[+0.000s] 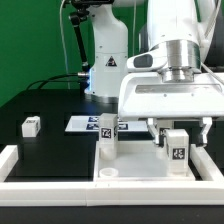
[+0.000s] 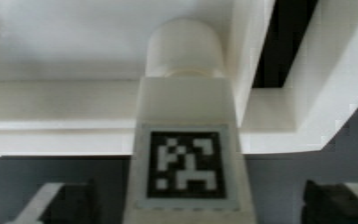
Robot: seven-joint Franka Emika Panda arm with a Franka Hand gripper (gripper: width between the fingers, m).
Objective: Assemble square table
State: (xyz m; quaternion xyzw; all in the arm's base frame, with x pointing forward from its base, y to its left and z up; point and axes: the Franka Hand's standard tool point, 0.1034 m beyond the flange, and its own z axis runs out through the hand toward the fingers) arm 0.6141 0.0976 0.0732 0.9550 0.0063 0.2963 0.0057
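Note:
The square table's white top lies at the front of the exterior view. Three white leg blocks stand upright on it: one towards the exterior view's left, two towards its right. My gripper hangs over the front right leg, open, a finger on each side. In the wrist view that tagged leg runs between my fingers with a dark gap on both sides, its rounded end at the table top's raised rim. A fourth leg lies loose on the black table.
The marker board lies flat behind the table top. A white border rail runs along the front and the exterior view's left. The robot's base stands at the back.

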